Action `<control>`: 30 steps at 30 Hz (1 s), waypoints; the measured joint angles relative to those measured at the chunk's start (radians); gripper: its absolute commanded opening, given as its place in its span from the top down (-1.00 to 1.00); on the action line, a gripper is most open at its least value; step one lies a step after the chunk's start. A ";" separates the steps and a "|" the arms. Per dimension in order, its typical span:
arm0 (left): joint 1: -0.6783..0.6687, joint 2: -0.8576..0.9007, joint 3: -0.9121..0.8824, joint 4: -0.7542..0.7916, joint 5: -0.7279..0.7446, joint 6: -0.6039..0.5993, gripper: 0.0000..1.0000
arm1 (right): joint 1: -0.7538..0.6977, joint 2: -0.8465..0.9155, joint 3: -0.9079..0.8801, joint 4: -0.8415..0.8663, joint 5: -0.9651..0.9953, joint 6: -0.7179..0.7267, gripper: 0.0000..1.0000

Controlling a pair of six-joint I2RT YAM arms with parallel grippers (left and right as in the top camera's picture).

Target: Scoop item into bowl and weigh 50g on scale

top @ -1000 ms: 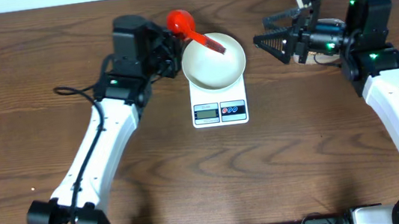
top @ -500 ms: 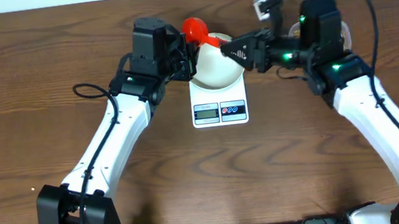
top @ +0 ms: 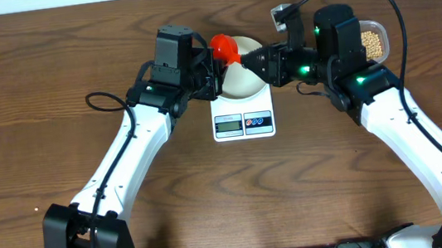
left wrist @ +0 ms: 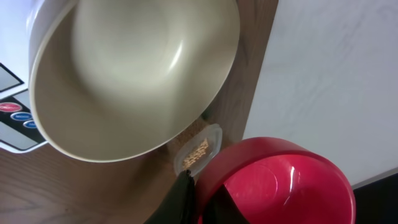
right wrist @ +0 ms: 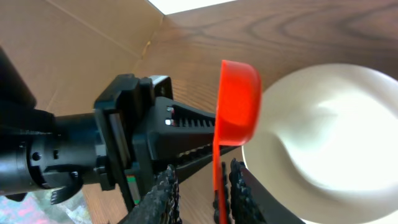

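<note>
Two arms crowd far edge of surface [top: 42, 161]: left gripper [top: 213, 63] clamps red scoop [top: 223, 48] by bowl [top: 237, 84], right gripper [top: 247, 58] open astride handle [right wrist: 216, 177].

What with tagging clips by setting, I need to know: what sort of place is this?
Probably a robotics lab bench, not a kitchen: two robot arms mounted at a wooden table, with a kitchen scale, white bowl and bean tub set out.

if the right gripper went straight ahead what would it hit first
Probably the red scoop, its handle between the open fingers of the right gripper; the left gripper holding it lies just behind.
</note>
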State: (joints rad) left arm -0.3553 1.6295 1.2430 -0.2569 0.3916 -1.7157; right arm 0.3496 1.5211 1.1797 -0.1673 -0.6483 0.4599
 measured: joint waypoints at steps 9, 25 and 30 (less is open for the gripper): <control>0.000 0.000 0.000 -0.036 0.014 0.045 0.86 | 0.000 0.000 0.000 -0.073 0.011 0.000 0.58; 0.000 0.000 0.000 -0.077 0.019 0.049 0.86 | 0.042 0.000 0.000 -0.102 0.039 0.023 0.69; 0.000 0.000 0.000 -0.077 0.022 0.048 0.86 | 0.042 0.000 0.000 -0.111 0.048 0.039 0.71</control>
State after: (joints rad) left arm -0.3553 1.6295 1.2430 -0.3340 0.4133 -1.6672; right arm 0.3916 1.5211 1.1797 -0.2783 -0.6003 0.4988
